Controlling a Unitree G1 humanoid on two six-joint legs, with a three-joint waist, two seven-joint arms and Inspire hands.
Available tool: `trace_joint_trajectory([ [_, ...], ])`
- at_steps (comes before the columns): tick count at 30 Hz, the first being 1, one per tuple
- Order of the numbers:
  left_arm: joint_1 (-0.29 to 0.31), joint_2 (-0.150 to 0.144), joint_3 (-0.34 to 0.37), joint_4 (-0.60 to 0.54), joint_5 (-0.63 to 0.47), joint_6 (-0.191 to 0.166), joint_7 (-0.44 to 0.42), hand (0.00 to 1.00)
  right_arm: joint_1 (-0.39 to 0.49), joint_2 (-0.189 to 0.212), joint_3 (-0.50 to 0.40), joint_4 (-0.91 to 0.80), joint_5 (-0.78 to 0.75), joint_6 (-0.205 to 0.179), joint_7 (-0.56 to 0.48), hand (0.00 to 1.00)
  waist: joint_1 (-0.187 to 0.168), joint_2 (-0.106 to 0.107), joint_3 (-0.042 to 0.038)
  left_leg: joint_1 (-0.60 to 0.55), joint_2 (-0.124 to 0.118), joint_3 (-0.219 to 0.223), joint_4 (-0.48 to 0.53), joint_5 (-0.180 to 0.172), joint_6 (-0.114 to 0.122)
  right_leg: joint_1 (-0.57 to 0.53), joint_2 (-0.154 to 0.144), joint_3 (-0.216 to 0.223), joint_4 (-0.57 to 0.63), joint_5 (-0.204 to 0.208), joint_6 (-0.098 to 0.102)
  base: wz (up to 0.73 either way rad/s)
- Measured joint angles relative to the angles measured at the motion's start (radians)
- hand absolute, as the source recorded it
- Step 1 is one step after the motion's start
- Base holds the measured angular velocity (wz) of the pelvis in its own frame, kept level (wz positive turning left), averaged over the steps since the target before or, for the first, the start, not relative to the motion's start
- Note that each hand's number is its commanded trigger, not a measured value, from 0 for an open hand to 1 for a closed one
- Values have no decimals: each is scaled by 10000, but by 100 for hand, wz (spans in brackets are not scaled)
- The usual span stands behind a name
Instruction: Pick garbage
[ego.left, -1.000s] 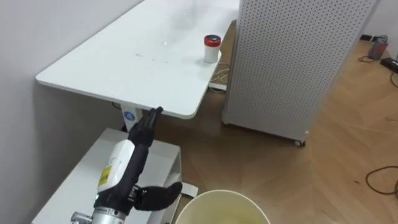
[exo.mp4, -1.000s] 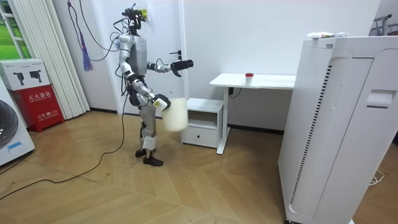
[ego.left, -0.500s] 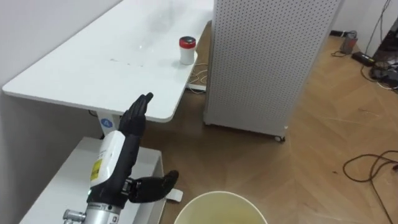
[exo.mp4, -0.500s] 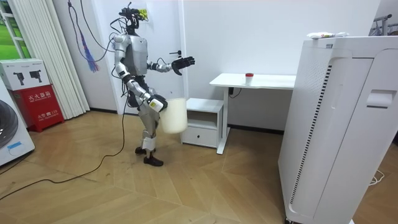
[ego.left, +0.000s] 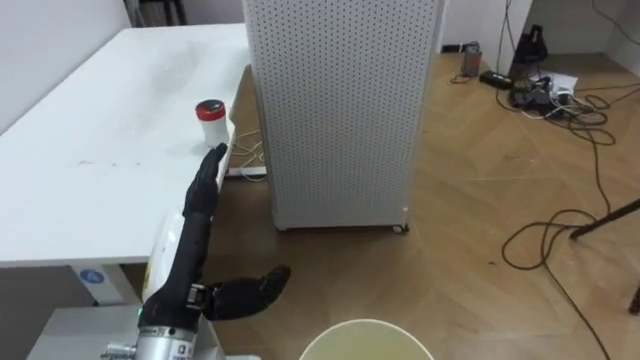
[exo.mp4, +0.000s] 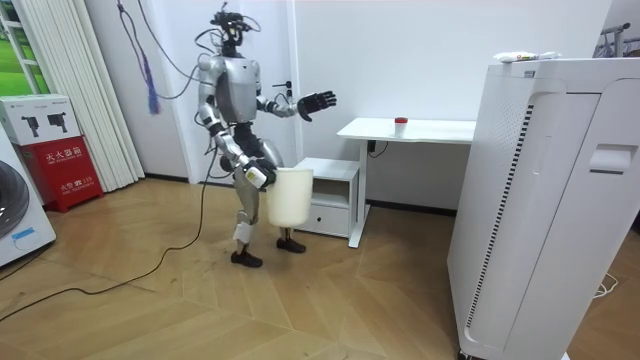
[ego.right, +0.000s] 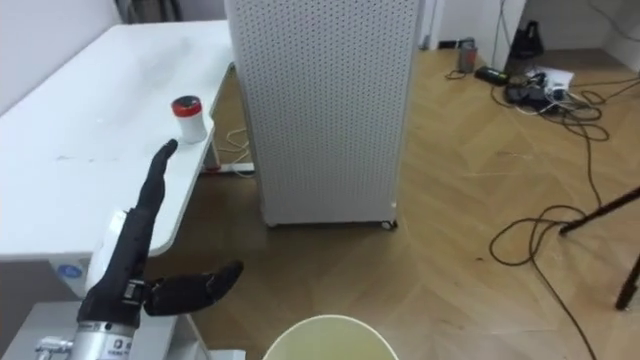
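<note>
Biggest thing here is the tall white unit (ego.left: 340, 100), its perforated side facing the robot, standing on the wood floor just off the far end of the counter (ego.left: 90, 170). The counter is a long white top set against the wall. A low drawer cabinet (exo.mp4: 325, 195) sits tucked at its near end. The robot stands upright on the floor right beside that cabinet, one foot ahead of the other, facing along the counter. Loose cables (ego.left: 560, 220) lie across the floor past the unit. A cream bin (exo.mp4: 288, 195) hangs at the robot's hip, clear of the floor, with its round rim just under the head camera. The right hand (exo.mp4: 258, 177) is clasped on the bin's upper edge. The left hand (ego.left: 198, 215) is raised out in front, flat and open with the thumb spread wide, holding nothing, short of the counter's near end. The garbage, a small white cup (ego.left: 210, 122) with a red lid, stands upright on the counter close to the long edge away from the wall, well apart from both hands.
</note>
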Motion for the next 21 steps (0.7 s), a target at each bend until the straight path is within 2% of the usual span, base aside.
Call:
trace_joint_trajectory([
  [2, 15, 6, 63, -3, -5, 2, -6, 0, -11, 12, -1, -48, 7, 3, 12, 100, 204, -134, 38, 57, -65, 266, 313, -319, 164, 245, -279, -247, -299, -40, 99, -31],
  [4, 13, 9, 137, -12, -5, 1, -39, 0, -14, 53, -16, -74, -19, 2, 11, 100, 217, -122, 61, 65, -133, 306, 901, -870, 237, 623, -492, -387, -492, -148, 163, -8],
  [6, -4, 80, 289, -108, 52, 1, -58, 0, -19, 105, 77, -157, -52, 23, 41, 100, 236, -169, 81, 48, -203, 427, 1757, -1695, 320, 983, -638, -405, -373, -511, 233, -6],
  [7, -3, 109, 307, -182, 55, 1, -59, 0, -16, 99, 76, -284, -35, 59, 41, 100, 242, -199, 92, 28, -278, 467, 1889, -1857, 356, 992, -697, -402, -222, -638, 277, 0],
  [8, -26, 114, 319, -312, 46, 0, -59, 0, -27, 68, 73, -537, 48, 68, 37, 100, 250, -238, 94, -48, -368, 521, 2089, -2156, 435, 913, -838, -468, 259, -879, 425, 6],
  [9, -43, 101, 303, -318, 30, 1, -62, 0, -44, 50, 84, -682, 63, 67, 31, 100, 232, -235, 93, 33, -469, 560, 2275, -2372, 520, 613, -1068, -823, 1269, -970, 573, 7],
  [10, -42, 99, 302, -313, 19, 1, -62, 0, -47, 50, 113, -721, 63, 67, 31, 100, 244, -242, 97, 122, -521, 592, 2337, -2486, 579, 416, -1210, -1032, 1956, -938, 631, 8],
  [11, -46, 101, 329, -313, 39, -3, -40, 0, -61, 75, 156, -798, 29, 67, 30, 100, 247, -242, 106, 298, -637, 602, 2532, -2770, 656, -23, -1541, -1396, 3424, -653, 1020, 14],
  [12, -49, 91, 333, -314, 75, -6, 41, 0, -87, 94, 157, -835, 2, 63, 33, 100, 202, -245, 115, 518, -741, 635, 2701, -3066, 741, -416, -1842, -1613, 4649, -118, 1052, 17],
  [13, -47, 91, 332, -314, 120, -6, 54, 0, -99, 93, 142, -835, -3, 62, 34, 100, 208, -236, 130, 635, -787, 636, 2736, -3164, 794, -550, -1967, -1676, 5100, 200, 1023, 26],
  [14, -51, 107, 314, -321, 167, -7, 83, 0, -137, 73, 128, -817, -2, 58, 29, 100, 187, -109, 156, 903, -819, 506, 2758, -3342, 881, -768, -2069, -1823, 5744, 899, 1021, 23],
  [15, -61, 127, 291, -325, 266, -8, 248, 0, -207, 68, 130, -767, -3, 49, 27, 100, 134, 17, 183, 1112, -810, 296, 2660, -3445, 938, -1022, -2056, -1876, 6216, 1429, 1028, 24],
  [16, -65, 125, 292, -324, 315, -8, 330, 0, -227, 68, 130, -753, 12, 51, 25, 100, 148, 74, 203, 1196, -804, 201, 2590, -3470, 953, -1165, -2055, -1926, 6315, 1321, 1030, 24],
  [17, -63, 124, 319, -331, 444, -7, 505, 0, -193, 67, 128, -761, 75, 50, 25, 100, 169, 149, 239, 1360, -800, -15, 2364, -3471, 956, -1543, -2008, -1971, 6287, 814, 1000, 40],
  [18, -64, 125, 370, -343, 533, -11, 630, 0, -87, 69, 130, -773, 62, 50, 34, 100, 153, 219, 268, 1522, -749, -285, 2195, -3470, 953, -1918, -1834, -1957, 5825, 406, 929, 46],
  [19, -67, 122, 368, -343, 529, -12, 680, 0, -25, 71, 139, -772, 51, 51, 44, 100, 119, 224, 266, 1615, -726, -382, 2087, -3465, 945, -2070, -1725, -1958, 5412, 278, 918, 58],
  [21, -65, 73, 365, -398, 581, -12, 734, 0, 120, 73, 168, -757, -38, 50, 21, 100, 70, 222, 249, 2024, -667, -902, 1803, -3497, 860, -2226, -1417, -1864, 2565, 291, 850, 63],
])
